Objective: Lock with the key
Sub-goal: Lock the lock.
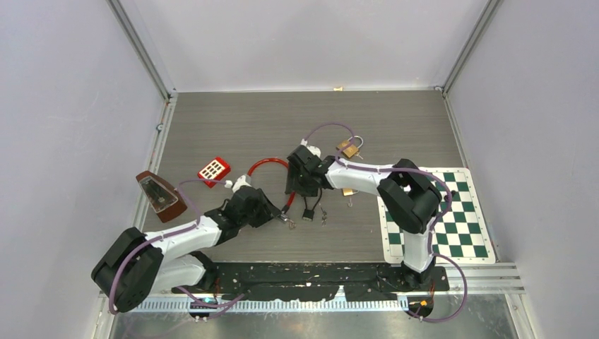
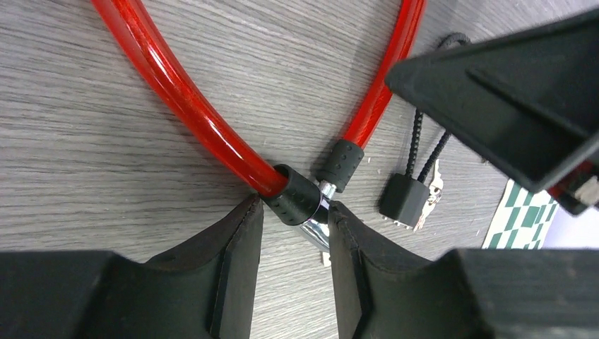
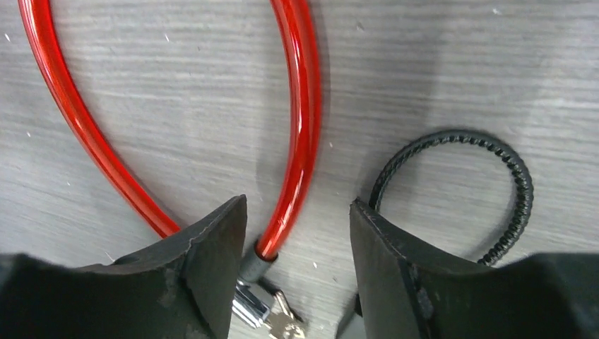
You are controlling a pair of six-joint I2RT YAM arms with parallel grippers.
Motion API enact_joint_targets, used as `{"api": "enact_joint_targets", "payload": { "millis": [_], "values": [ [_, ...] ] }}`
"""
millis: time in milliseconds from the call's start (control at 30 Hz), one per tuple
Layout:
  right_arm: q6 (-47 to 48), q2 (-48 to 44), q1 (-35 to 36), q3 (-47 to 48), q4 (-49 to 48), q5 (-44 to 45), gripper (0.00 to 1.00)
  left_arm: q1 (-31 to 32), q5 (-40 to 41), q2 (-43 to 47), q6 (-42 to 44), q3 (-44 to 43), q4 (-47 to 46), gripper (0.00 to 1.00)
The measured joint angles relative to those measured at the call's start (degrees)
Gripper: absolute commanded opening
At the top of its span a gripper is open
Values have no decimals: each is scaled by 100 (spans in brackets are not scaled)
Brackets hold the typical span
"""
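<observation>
Jaws of the left gripper [image 2: 295,208] are closed on the head of the red cable lock [image 2: 176,99]. One fingertip presses its black collar [image 2: 297,198] and the other the chrome barrel [image 2: 319,224], pinning the head to the table [image 2: 85,162]. Those of the right gripper [image 3: 297,208] stand well apart and hold nothing. It hangs over the cable's loop at about 1 o'clock from the left one, with the cable's other end below the gap. The ribbed sleeve [image 2: 342,162] on that end meets the chrome barrel, so the loop looks closed, and I take that first part as done. A small key [image 3: 282,326] lies right at the barrel in the right wrist view, but whether it sits in the keyhole cannot be told. A black fob [image 2: 402,200] with a cord loop [image 3: 494,176] rests just beside the lock head, at 3 o'clock from it. What is left, by my reading, is for the open right fingers to take the key, seat it if needed, and turn it while the left gripper braces the head. A brass padlock [image 1: 347,148] at 1 o'clock, a checkered mat [image 1: 459,212] at 3 o'clock and a red keypad [image 1: 213,169] at 10 o'clock play no part.
</observation>
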State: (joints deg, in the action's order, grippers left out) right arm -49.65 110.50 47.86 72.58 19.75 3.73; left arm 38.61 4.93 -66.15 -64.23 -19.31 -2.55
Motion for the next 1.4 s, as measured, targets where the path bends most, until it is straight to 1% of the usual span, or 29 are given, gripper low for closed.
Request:
{"api": "enact_joint_targets", "payload": {
  "millis": [133,233,333,467,567,633,800,1033,1167,1400],
  "values": [
    [326,-367,4,-354,-22,-46,66,0,55,-68,-76,-63,24,38],
    [721,-861,4,-815,-262,-173,66,0,92,-125,-131,-109,46,38],
    [1357,-1554,0,-1460,-741,-533,65,0,105,-162,-140,-131,46,38],
    [2120,-2002,63,-1810,-1067,-1027,61,0,109,-205,-138,-181,81,39],
    [2739,-2006,310,-1816,-1231,-1255,54,0,120,-225,-140,-201,98,41],
    [3091,-1934,603,-1812,-1248,-1298,50,0,131,-227,-140,-201,109,41],
    [3585,-1593,1082,-1821,-1322,-1375,46,0,133,-254,-140,-229,142,41],
    [3904,-1563,1049,-2015,-1589,-1268,45,0,133,-299,-140,-286,195,41],
    [4024,-1547,1054,-2015,-1711,-1224,42,0,133,-302,-140,-291,203,42],
    [4157,-1228,1115,-2011,-1794,-1169,41,0,133,-302,-138,-297,216,42]
  ]
}}
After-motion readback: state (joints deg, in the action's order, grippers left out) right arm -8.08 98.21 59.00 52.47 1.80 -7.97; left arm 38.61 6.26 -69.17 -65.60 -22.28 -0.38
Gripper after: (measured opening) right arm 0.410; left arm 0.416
